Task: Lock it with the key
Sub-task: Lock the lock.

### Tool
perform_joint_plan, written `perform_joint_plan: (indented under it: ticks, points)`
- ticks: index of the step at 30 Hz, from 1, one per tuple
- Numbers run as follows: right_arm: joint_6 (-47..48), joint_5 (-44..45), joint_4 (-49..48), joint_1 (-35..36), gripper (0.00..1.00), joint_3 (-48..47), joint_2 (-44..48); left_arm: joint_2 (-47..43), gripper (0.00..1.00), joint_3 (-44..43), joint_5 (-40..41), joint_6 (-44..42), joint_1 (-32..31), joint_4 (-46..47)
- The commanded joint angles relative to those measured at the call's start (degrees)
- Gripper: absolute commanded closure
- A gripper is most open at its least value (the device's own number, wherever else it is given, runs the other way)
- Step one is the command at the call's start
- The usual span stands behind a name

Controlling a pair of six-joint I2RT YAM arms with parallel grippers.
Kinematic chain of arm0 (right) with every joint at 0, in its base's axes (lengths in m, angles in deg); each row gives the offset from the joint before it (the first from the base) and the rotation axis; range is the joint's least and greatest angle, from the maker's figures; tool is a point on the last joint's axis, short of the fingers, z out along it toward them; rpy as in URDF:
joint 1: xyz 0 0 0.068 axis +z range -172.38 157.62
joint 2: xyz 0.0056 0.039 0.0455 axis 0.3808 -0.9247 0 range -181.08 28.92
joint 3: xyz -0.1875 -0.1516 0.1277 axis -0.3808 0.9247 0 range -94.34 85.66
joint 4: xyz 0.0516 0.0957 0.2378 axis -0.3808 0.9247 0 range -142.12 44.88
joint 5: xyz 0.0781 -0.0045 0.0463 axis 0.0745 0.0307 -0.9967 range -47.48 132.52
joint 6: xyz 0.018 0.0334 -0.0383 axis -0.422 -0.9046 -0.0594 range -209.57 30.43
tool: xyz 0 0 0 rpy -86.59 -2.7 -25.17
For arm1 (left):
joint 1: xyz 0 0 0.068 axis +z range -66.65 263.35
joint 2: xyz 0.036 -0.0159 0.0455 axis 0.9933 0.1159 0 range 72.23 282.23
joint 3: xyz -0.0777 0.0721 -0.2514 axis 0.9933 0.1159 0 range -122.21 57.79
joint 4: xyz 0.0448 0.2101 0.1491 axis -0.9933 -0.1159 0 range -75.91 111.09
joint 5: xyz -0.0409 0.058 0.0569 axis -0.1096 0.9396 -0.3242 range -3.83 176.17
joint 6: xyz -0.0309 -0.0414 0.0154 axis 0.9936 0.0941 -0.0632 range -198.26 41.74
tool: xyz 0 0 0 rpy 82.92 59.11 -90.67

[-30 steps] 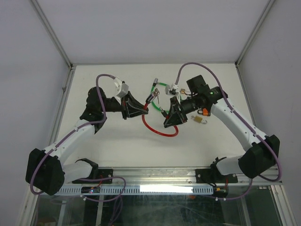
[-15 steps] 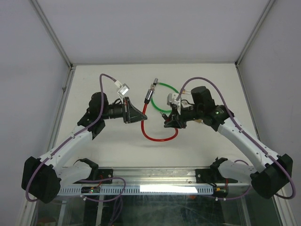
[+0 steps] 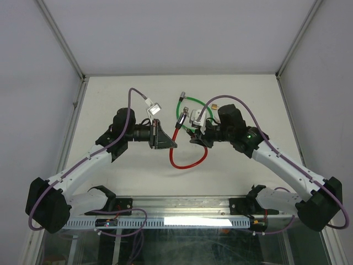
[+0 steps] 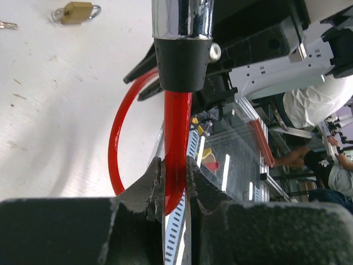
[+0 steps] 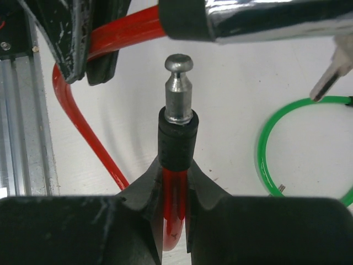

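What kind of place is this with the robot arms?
Probably a robot lab or workshop. The left arm and right arm are bolted to a white table inside a plain metal-framed booth, and a person shows beyond it in the left wrist view.

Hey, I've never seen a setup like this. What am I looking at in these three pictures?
Two robot arms are bolted at the near edge of a white table. The wide picture looks down from above and behind them; the two close-ups come from cameras on their wrists. The left gripper is shut on a red cable lock just below its chrome-and-black barrel. The right gripper is shut on the cable's other end, whose metal pin stands free, close to the barrel. A green cable lock and a small brass padlock lie on the table.
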Motion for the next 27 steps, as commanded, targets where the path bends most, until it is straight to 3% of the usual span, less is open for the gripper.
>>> perform_joint_plan:
  ticks: [1,12,27]
  points:
    - [-0.40,5.25,-6.67,-0.66,1.00,-0.37,0.96,-0.06,1.00,-2.07,-7.40,-0.41,-1.19,0.10]
    - [-0.74,8.01,-6.53,-1.86,1.00,-0.50,-0.24,-0.36,1.00,-2.42,-9.54,-0.19,-2.10,1.09]
    - [0.68,4.20,-9.82,-1.69,1.00,2.38,4.37,1.15,1.00,-2.19,-9.69,1.13,-3.84,3.25]
